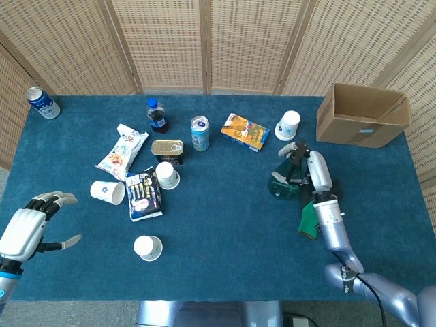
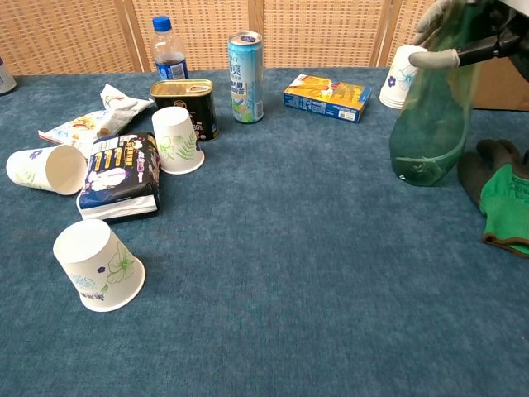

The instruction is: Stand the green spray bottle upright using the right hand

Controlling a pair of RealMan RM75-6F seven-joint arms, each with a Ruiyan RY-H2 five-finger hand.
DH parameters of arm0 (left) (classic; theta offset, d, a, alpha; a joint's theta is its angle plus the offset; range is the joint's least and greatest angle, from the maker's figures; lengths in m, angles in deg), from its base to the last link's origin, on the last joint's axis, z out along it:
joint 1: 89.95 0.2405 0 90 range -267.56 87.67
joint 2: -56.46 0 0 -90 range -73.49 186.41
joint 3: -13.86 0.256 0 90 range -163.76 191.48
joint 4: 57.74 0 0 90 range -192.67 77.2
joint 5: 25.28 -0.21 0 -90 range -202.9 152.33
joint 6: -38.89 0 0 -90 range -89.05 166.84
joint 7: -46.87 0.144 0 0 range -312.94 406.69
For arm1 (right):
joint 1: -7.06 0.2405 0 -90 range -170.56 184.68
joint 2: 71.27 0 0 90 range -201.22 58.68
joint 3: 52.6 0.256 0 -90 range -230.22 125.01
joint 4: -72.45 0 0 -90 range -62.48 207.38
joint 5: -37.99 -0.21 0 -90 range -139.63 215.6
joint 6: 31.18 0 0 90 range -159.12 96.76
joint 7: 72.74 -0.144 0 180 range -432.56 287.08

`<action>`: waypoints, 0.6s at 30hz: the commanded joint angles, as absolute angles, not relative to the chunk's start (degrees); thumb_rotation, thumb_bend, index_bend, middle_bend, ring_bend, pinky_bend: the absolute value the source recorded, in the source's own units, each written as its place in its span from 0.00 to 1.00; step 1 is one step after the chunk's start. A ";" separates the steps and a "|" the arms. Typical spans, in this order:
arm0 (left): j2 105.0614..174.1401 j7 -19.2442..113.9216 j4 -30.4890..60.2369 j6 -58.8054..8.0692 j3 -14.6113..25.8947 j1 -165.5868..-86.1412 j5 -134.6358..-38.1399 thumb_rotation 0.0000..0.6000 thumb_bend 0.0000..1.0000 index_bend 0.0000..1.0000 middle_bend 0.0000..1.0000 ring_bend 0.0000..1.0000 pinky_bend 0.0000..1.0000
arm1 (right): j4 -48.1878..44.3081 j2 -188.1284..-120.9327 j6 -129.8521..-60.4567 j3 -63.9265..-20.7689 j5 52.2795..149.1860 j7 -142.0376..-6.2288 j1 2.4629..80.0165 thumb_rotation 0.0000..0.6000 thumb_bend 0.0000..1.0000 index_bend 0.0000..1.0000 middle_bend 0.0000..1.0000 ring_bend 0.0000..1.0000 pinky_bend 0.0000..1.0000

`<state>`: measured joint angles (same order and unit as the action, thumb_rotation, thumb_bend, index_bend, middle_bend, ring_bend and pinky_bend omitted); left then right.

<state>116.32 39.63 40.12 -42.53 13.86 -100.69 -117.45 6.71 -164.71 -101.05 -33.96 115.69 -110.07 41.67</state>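
The right hand holds the green spray bottle near its top, a fingertip curled across the neck in the chest view, where the rest of the hand is cut off by the frame edge. The bottle sits on the right side of the blue table, its broad base on or just at the cloth and its body leaning slightly — not quite plumb, as far as the chest view lets me judge. Doing this step well probably means bringing the neck straight over the base, letting the whole base settle flat, and only then loosening the fingers slowly, so the tall, light bottle does not rock or get dragged over as the hand comes away. Just beside the base, on the robot's right, lies a green and black glove; the base should land clear of it rather than on its edge. A white paper cup stands near behind, and a cardboard box further back. The left hand hovers far off at the table's left edge, fingers spread, holding nothing.
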 commanded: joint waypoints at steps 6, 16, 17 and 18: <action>116.53 39.56 39.93 -42.26 13.82 -100.91 -117.42 0.81 0.18 0.27 0.29 0.23 0.22 | 6.59 -164.48 -100.55 -34.07 115.36 -109.97 41.64 1.00 0.17 0.44 0.45 0.35 0.41; 116.74 39.68 39.92 -42.11 13.80 -101.12 -117.49 0.82 0.18 0.26 0.29 0.24 0.22 | 6.64 -163.80 -99.78 -34.19 115.19 -110.16 41.65 1.00 0.17 0.41 0.44 0.33 0.38; 116.74 39.72 39.94 -42.11 13.81 -101.12 -117.50 0.82 0.18 0.26 0.29 0.24 0.22 | 6.64 -163.72 -99.72 -34.19 115.16 -110.23 41.63 1.00 0.17 0.41 0.44 0.33 0.38; 116.74 39.78 39.96 -42.10 13.83 -101.14 -117.53 0.82 0.18 0.26 0.29 0.24 0.22 | 6.68 -163.60 -99.67 -34.20 115.13 -110.30 41.59 1.00 0.17 0.41 0.44 0.33 0.38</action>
